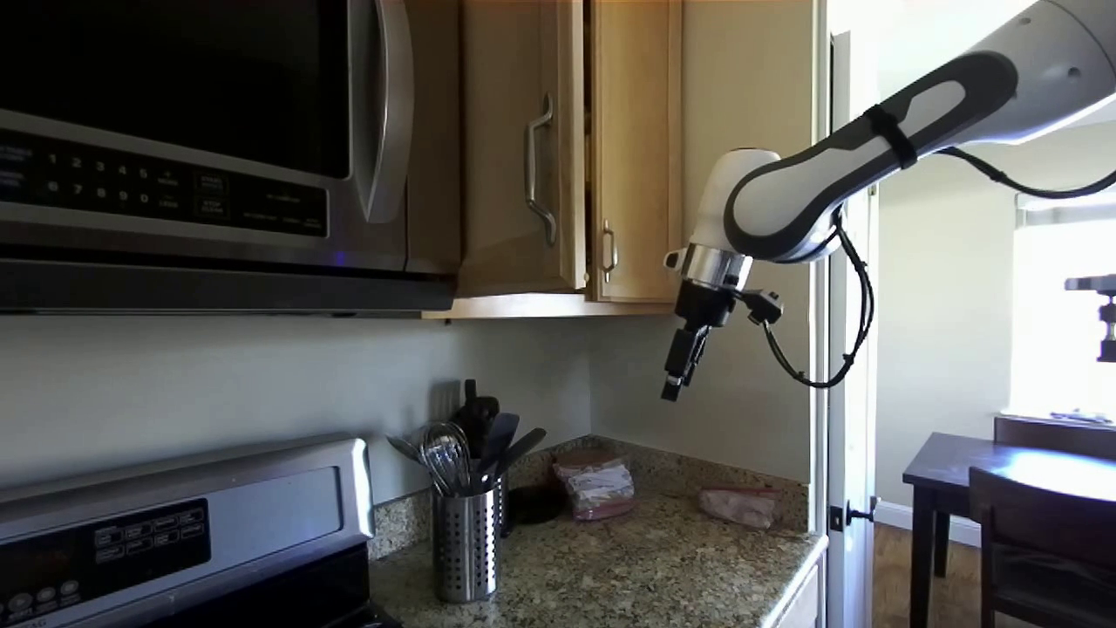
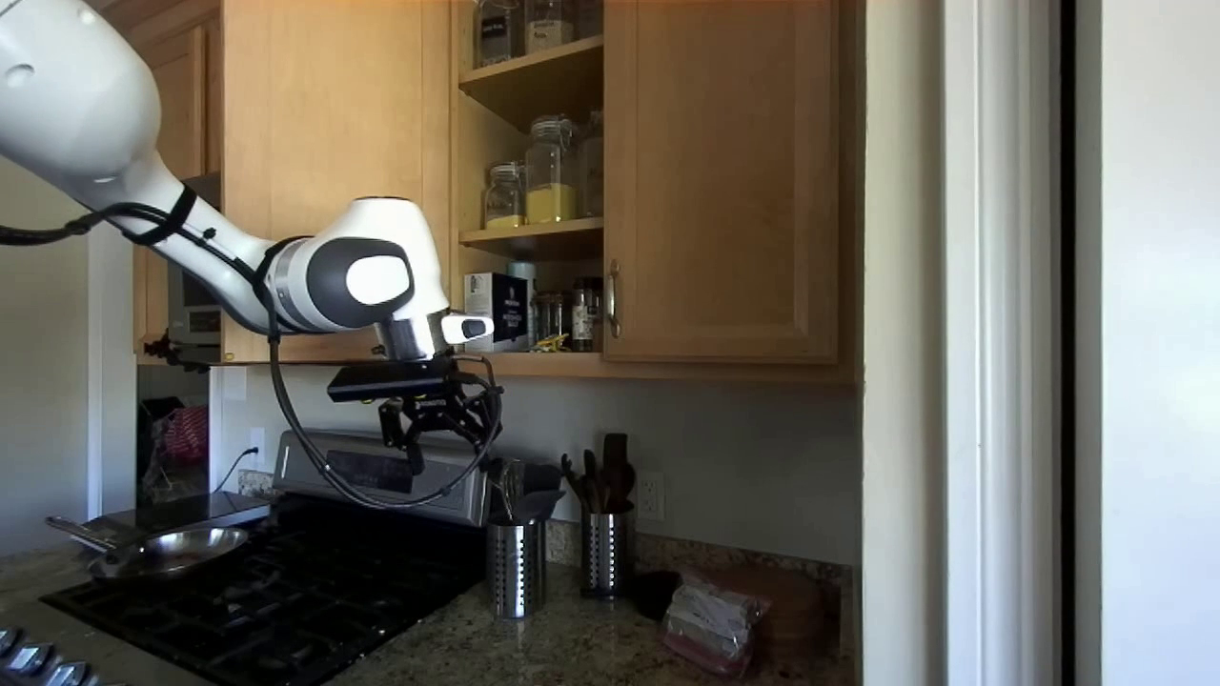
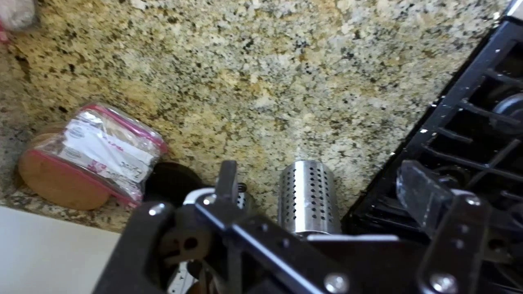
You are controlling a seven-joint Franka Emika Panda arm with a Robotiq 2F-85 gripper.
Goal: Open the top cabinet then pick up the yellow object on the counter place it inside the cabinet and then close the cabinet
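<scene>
Tool [image 3: 320,179]: parted, nothing held, low in the wrist view.
Yellow object [image 2: 551,344]: apparently inside the top cabinet [image 2: 534,366], at its bottom, middle of an exterior view; placing looks done.
Cabinet door [image 1: 501,148]: standing open, top centre of an exterior view; opening done, closing remains.
Countertop [image 3: 286,81]: across the wrist view's upper part.
</scene>
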